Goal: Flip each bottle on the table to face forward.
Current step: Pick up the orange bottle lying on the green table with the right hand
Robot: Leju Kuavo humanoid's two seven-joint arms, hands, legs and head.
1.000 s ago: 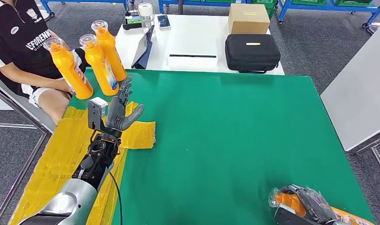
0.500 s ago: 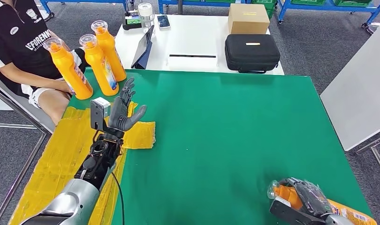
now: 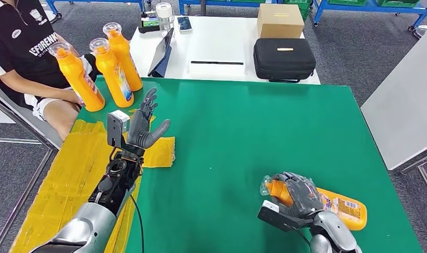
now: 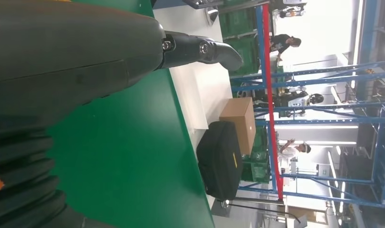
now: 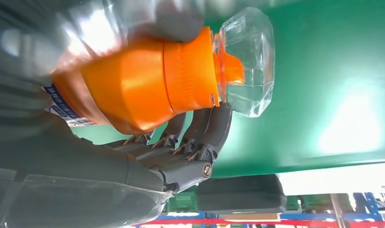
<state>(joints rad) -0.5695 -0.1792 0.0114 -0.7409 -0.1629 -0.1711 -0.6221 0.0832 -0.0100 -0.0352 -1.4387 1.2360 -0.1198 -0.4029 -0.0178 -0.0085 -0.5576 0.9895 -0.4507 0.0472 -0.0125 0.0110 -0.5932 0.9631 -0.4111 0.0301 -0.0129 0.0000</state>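
Observation:
An orange bottle [image 3: 340,207] with a clear cap [image 3: 268,185] lies on its side near the front right of the green table [image 3: 253,137]. My right hand [image 3: 301,197] grips it around the neck end; in the right wrist view its fingers [image 5: 190,142] wrap the orange bottle [image 5: 133,90] just behind the clear cap [image 5: 245,61]. Three more orange bottles [image 3: 77,76] [image 3: 111,73] [image 3: 123,57] stand upright at the table's far left corner. My left hand [image 3: 143,126] is raised over the left side, fingers spread, holding nothing; its thumb [image 4: 200,50] shows in the left wrist view.
Yellow tape patches [image 3: 158,152] cover the table's left edge. A seated person [image 3: 27,58] is just beyond the standing bottles. Behind stands a white table [image 3: 222,47] with a black case [image 3: 283,58], a cardboard box [image 3: 279,21] and a tablet [image 3: 163,51].
My right hand has carried the lying bottle up and left, away from the front right corner toward the table's middle. My left hand has drifted slightly right and forward, still open.

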